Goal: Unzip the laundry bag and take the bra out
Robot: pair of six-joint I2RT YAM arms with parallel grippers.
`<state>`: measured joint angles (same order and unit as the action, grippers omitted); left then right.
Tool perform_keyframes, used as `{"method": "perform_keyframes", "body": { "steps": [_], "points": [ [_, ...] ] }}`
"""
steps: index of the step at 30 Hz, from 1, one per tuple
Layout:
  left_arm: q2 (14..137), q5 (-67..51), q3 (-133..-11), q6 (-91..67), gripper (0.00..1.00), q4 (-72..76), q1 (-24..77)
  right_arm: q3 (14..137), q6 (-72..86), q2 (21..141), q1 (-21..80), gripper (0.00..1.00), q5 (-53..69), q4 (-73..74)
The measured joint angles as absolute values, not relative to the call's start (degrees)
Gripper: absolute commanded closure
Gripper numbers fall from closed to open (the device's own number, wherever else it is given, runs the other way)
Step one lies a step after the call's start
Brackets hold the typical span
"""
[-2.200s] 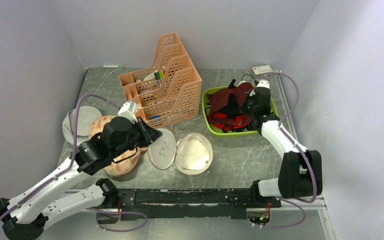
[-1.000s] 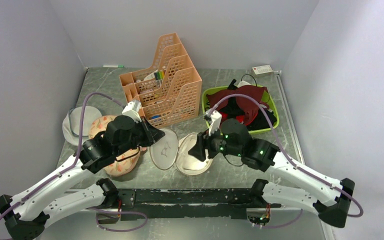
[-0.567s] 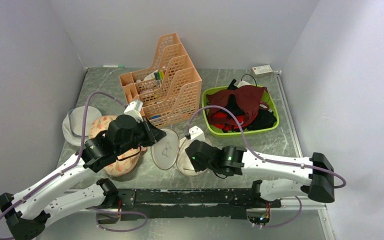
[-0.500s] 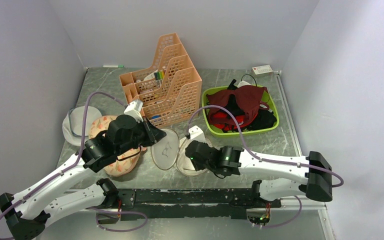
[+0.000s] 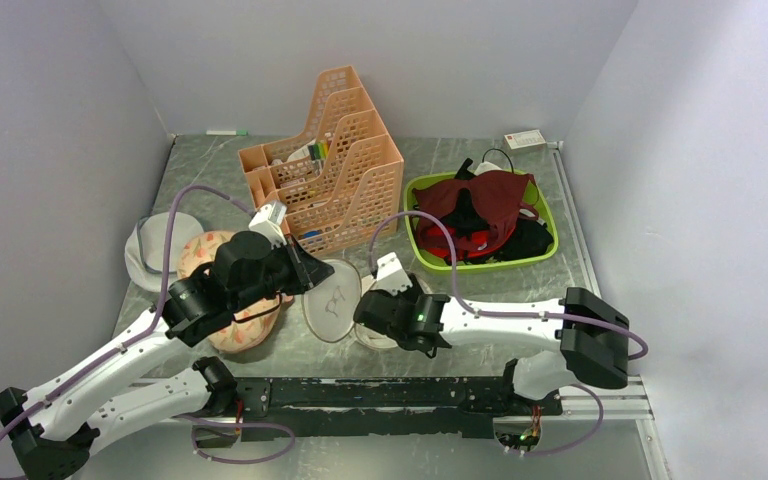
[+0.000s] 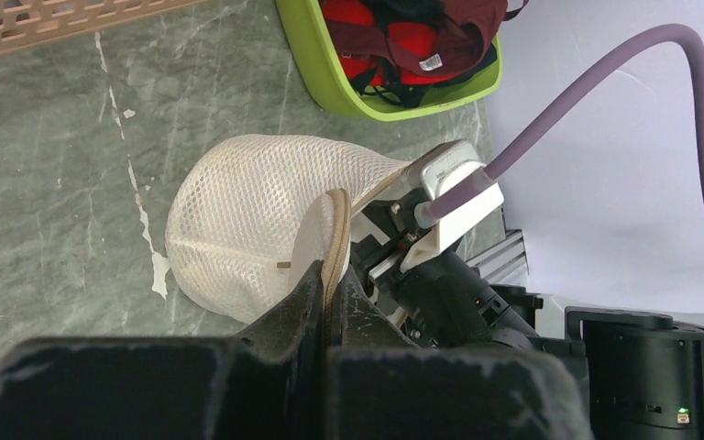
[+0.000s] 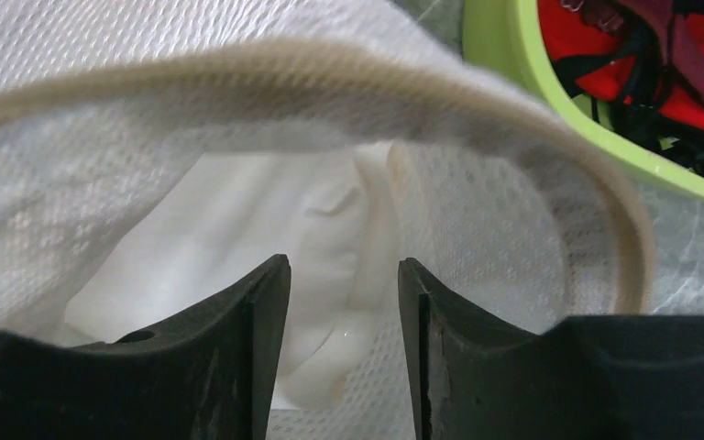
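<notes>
The laundry bag (image 5: 328, 298) lies unzipped at the table's middle, its icon face tilted up and its mesh half (image 5: 400, 300) beside it. My left gripper (image 5: 305, 272) is shut on the bag's beige zipper rim (image 6: 335, 229), as the left wrist view (image 6: 328, 275) shows. My right gripper (image 5: 365, 315) is open and empty at the bag's mouth, its jaws over the smooth white bra inside (image 7: 238, 110) in the right wrist view (image 7: 344, 275). The maroon garment (image 5: 485, 200) lies in the green tray (image 5: 415, 240), apart from both grippers.
An orange file organizer (image 5: 335, 175) stands behind the bag. A peach floral pouch (image 5: 240, 325) lies under my left arm, a greyish round flat bag (image 5: 150, 255) further left. Red and black garments share the tray. A small white box (image 5: 525, 139) sits at the back right.
My right arm has left the green tray, swung down and left, and brought its open gripper to the bag's mouth. The bra stayed in the bag. My left gripper kept its hold.
</notes>
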<state>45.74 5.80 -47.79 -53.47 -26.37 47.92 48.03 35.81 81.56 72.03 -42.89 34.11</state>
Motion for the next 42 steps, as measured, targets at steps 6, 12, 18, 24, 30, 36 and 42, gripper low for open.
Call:
{"method": "perform_keyframes", "body": {
  "steps": [6, 12, 18, 24, 30, 36, 42],
  "points": [
    [45.69, 5.72, -47.51, -53.58, 0.93, -26.00, 47.92, 48.10, 34.39, 81.52, 69.52, 0.42, -43.70, 31.64],
    [45.67, 5.65, -47.11, -53.60, 0.93, -25.63, 47.92, 45.89, 31.70, 81.49, 66.46, 0.35, -41.56, 25.45],
    [45.67, 5.50, -47.11, -53.58, 0.93, -25.52, 47.92, 43.90, 29.28, 83.07, 63.96, 0.47, -38.65, 19.11],
    [45.65, 5.48, -47.07, -53.60, 0.93, -25.52, 47.92, 42.48, 28.38, 84.44, 63.53, 0.72, -33.56, 13.89],
    [45.65, 5.50, -47.03, -53.60, 0.93, -25.56, 47.92, 42.85, 29.47, 84.23, 63.81, 0.74, -28.77, 12.32],
    [45.65, 5.48, -47.03, -53.60, 0.93, -25.56, 47.92, 43.03, 31.55, 77.25, 64.79, 0.68, -22.68, 12.38],
    [45.65, 5.48, -46.28, -53.63, 0.93, -25.56, 47.92, 42.50, 33.19, 71.09, 64.88, 0.63, -19.77, 9.56]
  ]
}}
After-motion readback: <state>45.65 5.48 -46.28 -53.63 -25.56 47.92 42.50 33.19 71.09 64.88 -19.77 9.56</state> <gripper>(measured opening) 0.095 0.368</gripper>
